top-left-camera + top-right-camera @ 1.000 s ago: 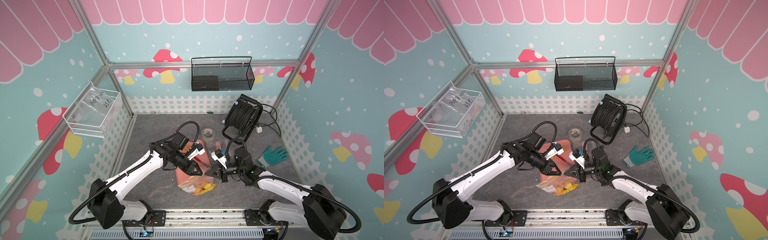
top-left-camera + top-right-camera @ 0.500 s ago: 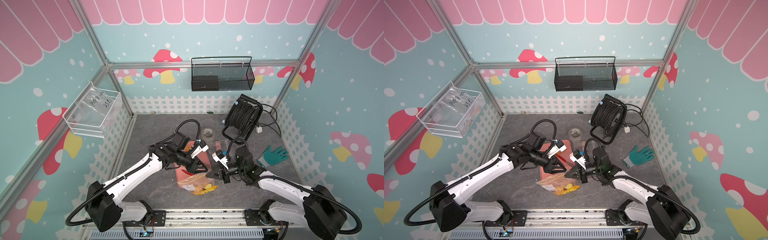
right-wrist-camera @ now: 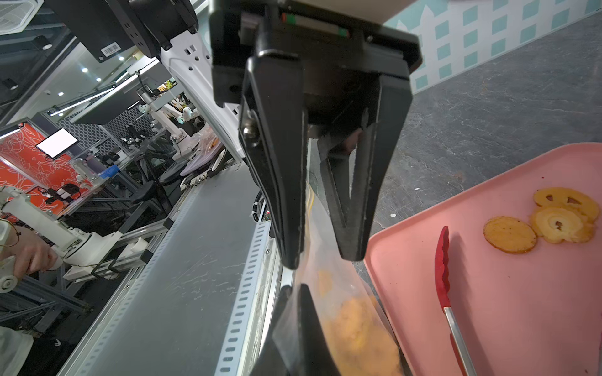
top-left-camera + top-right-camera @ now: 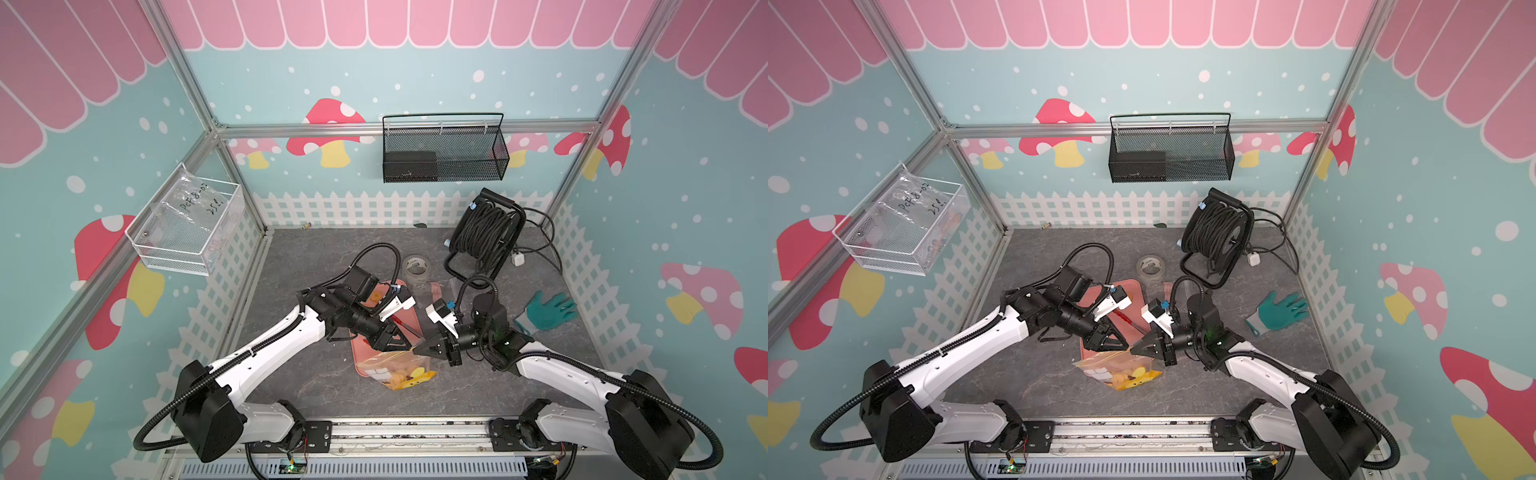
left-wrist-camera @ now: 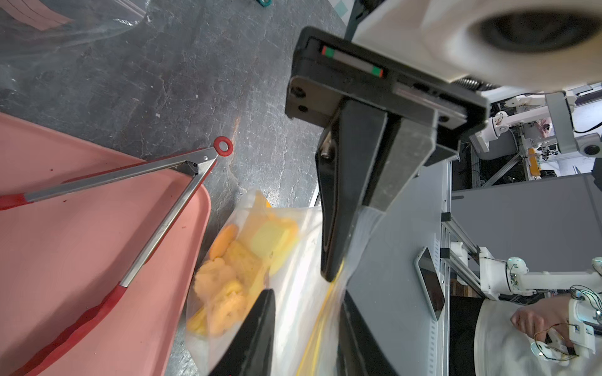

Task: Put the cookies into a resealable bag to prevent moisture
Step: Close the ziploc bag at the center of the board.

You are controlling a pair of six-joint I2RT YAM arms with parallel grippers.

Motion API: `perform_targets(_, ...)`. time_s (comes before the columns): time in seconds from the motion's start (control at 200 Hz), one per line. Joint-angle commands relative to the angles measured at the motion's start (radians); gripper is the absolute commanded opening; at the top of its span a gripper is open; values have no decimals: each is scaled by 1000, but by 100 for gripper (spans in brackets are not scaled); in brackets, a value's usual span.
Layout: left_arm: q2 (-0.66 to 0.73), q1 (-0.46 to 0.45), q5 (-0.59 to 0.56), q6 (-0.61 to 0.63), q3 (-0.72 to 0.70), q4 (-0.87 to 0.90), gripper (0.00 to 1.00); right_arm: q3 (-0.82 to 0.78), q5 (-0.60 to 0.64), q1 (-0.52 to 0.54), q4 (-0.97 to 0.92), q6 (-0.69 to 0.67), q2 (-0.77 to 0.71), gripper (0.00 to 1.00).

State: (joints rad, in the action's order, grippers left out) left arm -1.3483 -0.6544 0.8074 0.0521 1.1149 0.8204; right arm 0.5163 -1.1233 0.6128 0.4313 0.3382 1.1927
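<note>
The clear resealable bag (image 4: 399,370) with a yellow zip line is held up at the front end of the pink tray (image 4: 361,353), with several golden cookies (image 5: 224,286) inside it. A few more cookies (image 3: 553,221) lie on the tray (image 3: 505,309). My right gripper (image 3: 294,288) is shut on the bag's top film (image 3: 325,293). In both top views it meets my left gripper (image 4: 401,343) over the bag's mouth. The left gripper (image 5: 308,293) is open, and its fingers (image 5: 257,335) straddle the zip edge without pinching it.
Red-handled metal tongs (image 5: 156,228) lie on the tray. Behind and to the right of the tray are a tape roll (image 4: 417,266), a clear bag of pink strips (image 4: 440,291), a black cable reel (image 4: 486,237) and a green glove (image 4: 550,309). A black wire basket (image 4: 444,153) hangs on the back wall.
The left gripper pulled back a little toward the tray, then returned to the bag's top edge. The right gripper kept its hold, and the bag barely shifted.
</note>
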Motion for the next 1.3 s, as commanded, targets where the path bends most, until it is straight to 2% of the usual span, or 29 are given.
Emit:
perform_targets(0.0, -36, -3, 3, 43, 19, 21, 31, -7, -29, -8, 31, -10, -4, 0)
perform_targets(0.41, -25, -32, 99, 12, 6, -26, 28, -10, -25, -17, 26, -22, 3, 0)
perform_targets(0.616, -8, -31, 87, 25, -21, -16, 34, -10, -24, -35, 18, -32, -3, 0)
perform_targets(0.711, -4, -31, 69, 23, -21, -27, 33, -10, -28, -36, 18, -34, -2, 0)
perform_targets(0.836, -23, -33, 88, 19, -11, -28, 27, -5, -28, -38, 17, -36, 0, 0)
perform_targets(0.946, -25, -33, 91, 20, -5, -33, 11, -2, -30, -39, 17, -37, 3, 0)
perform_targets(1.081, -10, -27, 91, 24, -7, -33, 0, -4, -26, -41, 6, -44, 3, 0)
perform_targets(1.251, -8, -27, 66, 41, -10, 7, 0, -5, -20, -47, 5, -43, -4, 0)
perform_targets(1.296, -7, -25, 36, 37, -8, 14, 15, -7, -22, -51, 4, -44, -4, 0)
